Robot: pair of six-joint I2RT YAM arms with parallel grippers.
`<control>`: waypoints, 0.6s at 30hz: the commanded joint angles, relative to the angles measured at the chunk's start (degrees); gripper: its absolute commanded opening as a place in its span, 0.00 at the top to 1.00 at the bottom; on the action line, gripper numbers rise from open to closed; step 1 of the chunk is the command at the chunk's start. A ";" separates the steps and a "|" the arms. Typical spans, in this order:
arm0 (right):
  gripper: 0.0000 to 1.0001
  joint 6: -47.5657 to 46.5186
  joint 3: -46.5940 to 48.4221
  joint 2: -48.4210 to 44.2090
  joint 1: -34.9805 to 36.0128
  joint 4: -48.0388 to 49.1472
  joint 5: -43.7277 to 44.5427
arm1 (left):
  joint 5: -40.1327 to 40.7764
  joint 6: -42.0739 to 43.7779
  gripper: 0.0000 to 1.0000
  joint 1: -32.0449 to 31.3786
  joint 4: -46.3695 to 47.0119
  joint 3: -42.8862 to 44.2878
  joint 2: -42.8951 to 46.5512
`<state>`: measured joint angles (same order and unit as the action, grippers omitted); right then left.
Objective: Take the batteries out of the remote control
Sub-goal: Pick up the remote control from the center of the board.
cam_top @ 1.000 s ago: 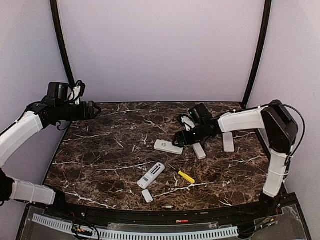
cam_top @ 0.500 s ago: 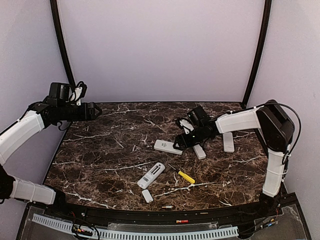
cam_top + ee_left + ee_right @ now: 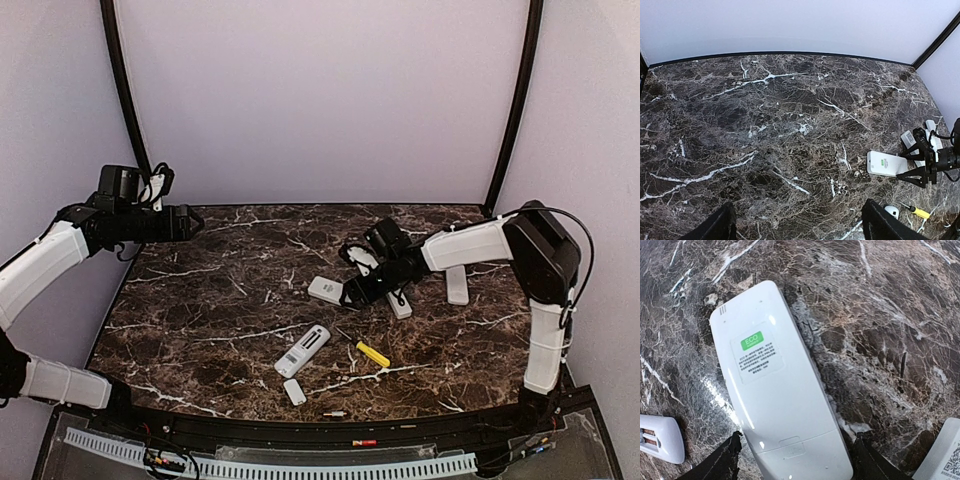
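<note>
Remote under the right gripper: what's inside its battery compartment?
The remote lies back-up with its battery cover closed, so whatever is inside is hidden. Only a green ECO label shows.

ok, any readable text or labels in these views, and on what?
"ECO": green patch on the sticker on the back of the white remote.
Fine print below it: too small to read.
QR-code label on the second remote, lower right: blurred, unreadable.
Top and left wrist views: nothing legible.
</note>
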<state>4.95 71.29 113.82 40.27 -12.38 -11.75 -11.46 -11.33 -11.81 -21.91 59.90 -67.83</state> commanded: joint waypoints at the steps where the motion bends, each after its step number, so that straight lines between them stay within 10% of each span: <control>1: 0.25 -2.55 1.14 0.82 1.42 -1.68 -0.13 | 0.22 0.75 0.14 0.21 -0.57 -0.04 0.51; 18: 0.29 1.06 1.41 2.70 4.92 -3.77 12.66 | 0.32 0.36 0.14 0.21 -0.68 0.26 0.51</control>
<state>4.62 72.16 114.26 44.75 -14.50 -3.33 -11.46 -11.14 -11.81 -21.91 59.90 -67.83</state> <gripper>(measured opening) 0.717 0.858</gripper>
